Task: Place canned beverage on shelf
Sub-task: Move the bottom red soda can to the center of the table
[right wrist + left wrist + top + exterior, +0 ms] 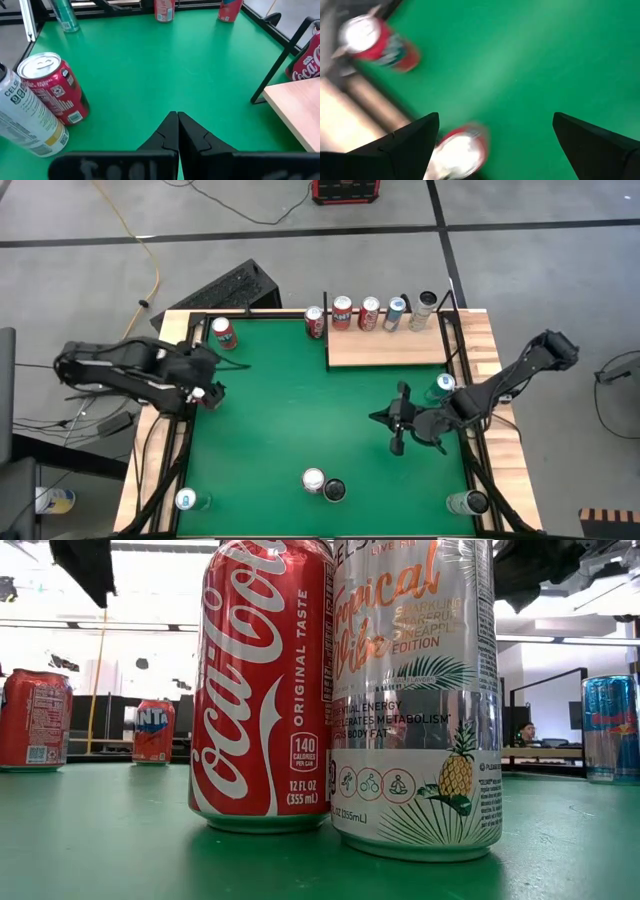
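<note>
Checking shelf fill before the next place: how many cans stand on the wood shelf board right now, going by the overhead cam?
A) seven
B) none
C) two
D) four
D: the high view shows four cans lined along the far edge of the shelf: two red cans, a blue can and a silver can; another red can stands on the green just off its left edge.

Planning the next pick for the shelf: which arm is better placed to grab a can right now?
Left, probably. The left end effector is open at the table's left edge over a red can lying between its fingers. The right end effector is shut over bare green mat, with no can between its fingers.
</note>
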### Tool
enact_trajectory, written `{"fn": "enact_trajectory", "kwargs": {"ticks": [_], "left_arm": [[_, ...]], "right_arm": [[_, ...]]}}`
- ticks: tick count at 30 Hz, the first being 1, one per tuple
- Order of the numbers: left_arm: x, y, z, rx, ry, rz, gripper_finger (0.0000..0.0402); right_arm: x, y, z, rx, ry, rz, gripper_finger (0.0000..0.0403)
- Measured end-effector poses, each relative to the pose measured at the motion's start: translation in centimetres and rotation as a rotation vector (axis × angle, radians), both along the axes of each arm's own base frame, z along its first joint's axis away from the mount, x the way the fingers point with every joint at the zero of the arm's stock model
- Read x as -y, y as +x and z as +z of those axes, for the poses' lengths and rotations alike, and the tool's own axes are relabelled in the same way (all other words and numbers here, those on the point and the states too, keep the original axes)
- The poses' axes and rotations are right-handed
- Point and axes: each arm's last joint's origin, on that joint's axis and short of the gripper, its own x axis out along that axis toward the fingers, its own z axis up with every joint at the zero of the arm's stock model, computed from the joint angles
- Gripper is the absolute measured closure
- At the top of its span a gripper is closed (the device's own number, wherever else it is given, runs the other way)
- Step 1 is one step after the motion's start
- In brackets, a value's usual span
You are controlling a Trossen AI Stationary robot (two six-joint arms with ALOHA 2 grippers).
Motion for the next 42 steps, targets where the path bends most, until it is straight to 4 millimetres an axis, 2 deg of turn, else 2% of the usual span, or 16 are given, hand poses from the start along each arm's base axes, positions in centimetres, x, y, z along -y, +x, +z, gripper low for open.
{"fn": "enact_trajectory", "kwargs": {"ticks": [2,6,10,15,27,39,42], "left_arm": [[0.1,0.7,-0.4,-0.118,0.023,0.011,0.003],[0.5,2.6,-2.2,-0.241,-0.014,-0.042,0.003],[0.1,3.4,-4.3,-0.356,-0.035,-0.036,0.0031],[-0.8,2.6,-5.5,-0.4,-0.09,0.006,0.0031],[-1.3,-0.7,-5.2,-0.29,-0.102,0.084,0.0031],[-1.3,-1.3,-8.9,-0.422,-0.105,0.101,0.0031],[-1.3,-1.3,-9.3,-0.413,-0.113,0.082,0.0031]], "right_arm": [[-0.2,0.1,-0.2,-0.005,0.003,0.004,0.0381],[-0.6,0.2,-0.6,-0.024,0.001,0.021,0.0381],[-0.7,0.2,-0.7,-0.042,0.007,0.046,0.0381],[-0.8,0.1,-0.8,-0.05,0.015,0.061,0.0381],[-0.7,0.1,-0.8,-0.056,0.012,0.059,0.0381],[-0.7,0.1,-0.8,-0.057,0.014,0.062,0.0381],[-0.7,0.1,-0.8,-0.06,0.016,0.067,0.0381]]}}
